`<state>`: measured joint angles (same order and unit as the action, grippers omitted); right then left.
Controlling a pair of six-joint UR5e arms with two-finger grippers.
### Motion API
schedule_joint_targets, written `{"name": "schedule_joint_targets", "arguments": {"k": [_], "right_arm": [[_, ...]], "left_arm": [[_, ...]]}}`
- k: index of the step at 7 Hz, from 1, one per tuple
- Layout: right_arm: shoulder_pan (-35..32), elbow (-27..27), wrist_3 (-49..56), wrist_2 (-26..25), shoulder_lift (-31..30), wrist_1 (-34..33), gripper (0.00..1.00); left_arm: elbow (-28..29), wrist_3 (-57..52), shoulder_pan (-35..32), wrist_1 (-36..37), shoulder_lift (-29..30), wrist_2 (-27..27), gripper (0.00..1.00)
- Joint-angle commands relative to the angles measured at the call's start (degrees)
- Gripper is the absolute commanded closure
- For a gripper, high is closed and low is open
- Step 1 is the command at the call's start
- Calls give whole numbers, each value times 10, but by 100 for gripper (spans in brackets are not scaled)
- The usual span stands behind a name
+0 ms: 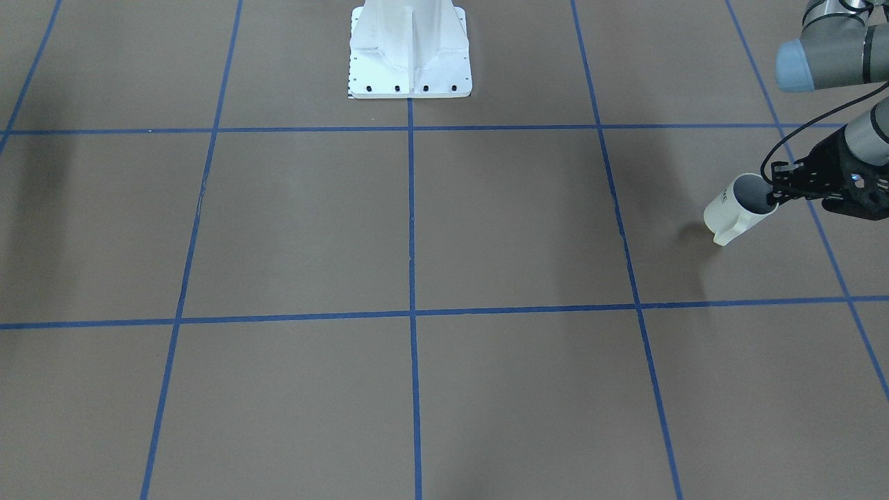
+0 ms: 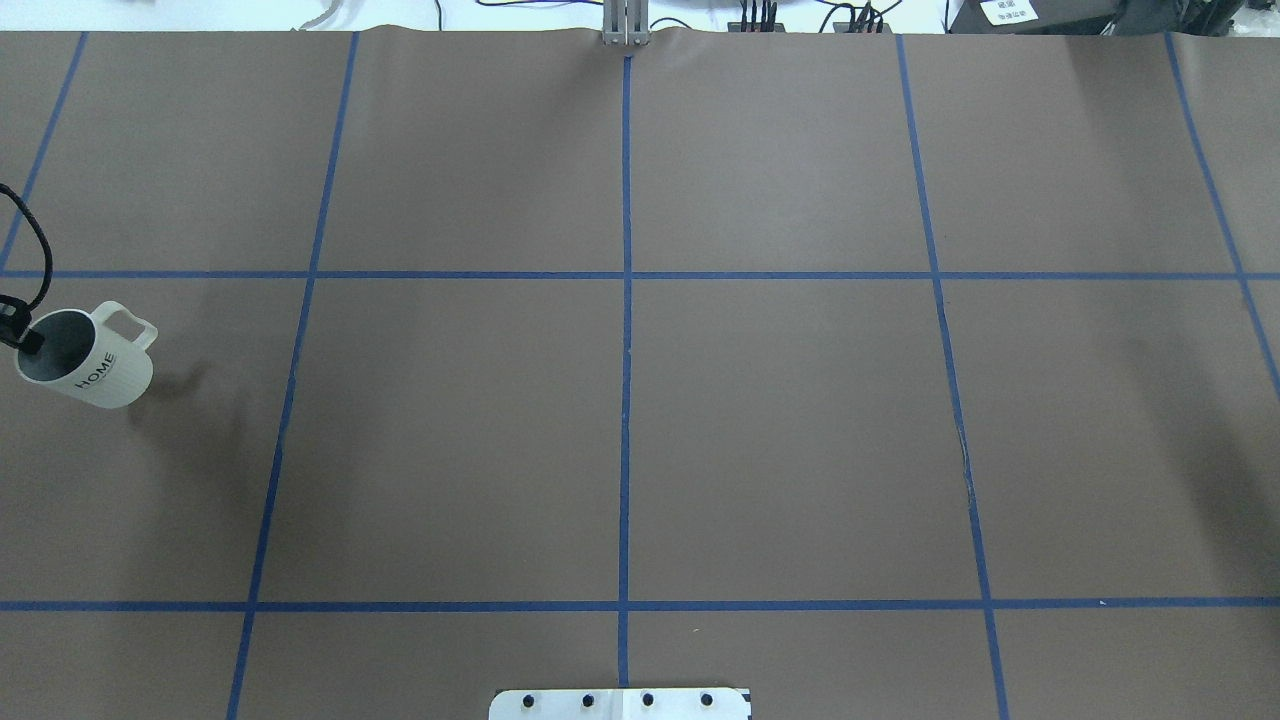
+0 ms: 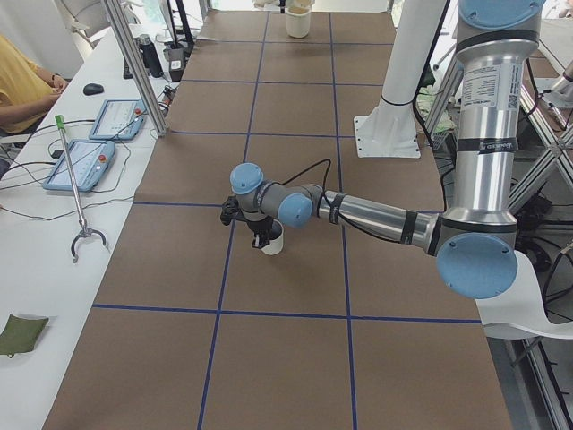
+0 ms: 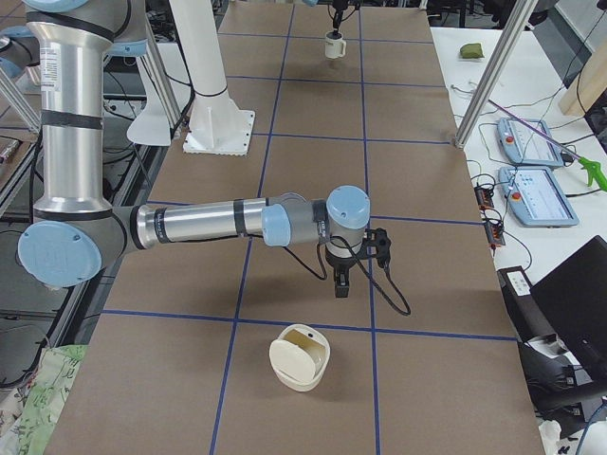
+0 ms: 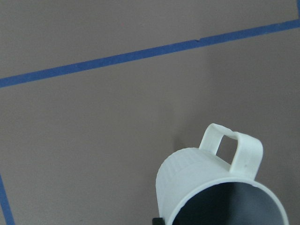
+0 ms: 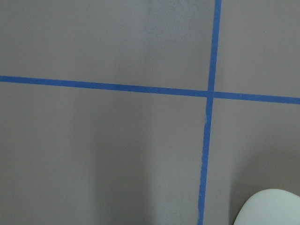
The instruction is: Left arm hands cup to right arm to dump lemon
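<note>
Black perforated left gripper (image 1: 776, 187) clamped on rim of tilted cream-white handled mug (image 1: 736, 210). Handover, dump both ahead. Lemon unseen. Right gripper (image 4: 340, 282): opening can't tell.

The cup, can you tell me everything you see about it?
The cup is a cream-white ribbed mug that looks ceramic. It is grey inside, with one loop handle and the dark letters HOME on its side. It is held tilted over the table, at the end on the robot's left, with its rim pinched by the left gripper.
</note>
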<state>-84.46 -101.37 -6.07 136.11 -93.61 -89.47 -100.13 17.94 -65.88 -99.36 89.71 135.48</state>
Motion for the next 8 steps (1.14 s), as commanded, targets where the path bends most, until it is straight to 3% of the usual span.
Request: {"name": "schedule_joint_targets", "arguments": {"k": [1,3,5,6,7,8], "right_arm": [[0,1,0,0,0,0,0],[0,1,0,0,0,0,0],[0,1,0,0,0,0,0],[0,0,0,0,0,0,0],[0,0,0,0,0,1,0],[0,-1,0,0,0,1,0]], "left_arm": [[3,0,7,0,1,0,100],[11,-1,8,0,6,0,100],[11,-2,8,0,6,0,92],[11,-2,8,0,6,0,82],[12,-2,8,-1,6,0,49],[11,-2,8,-1,7,0,27]]}}
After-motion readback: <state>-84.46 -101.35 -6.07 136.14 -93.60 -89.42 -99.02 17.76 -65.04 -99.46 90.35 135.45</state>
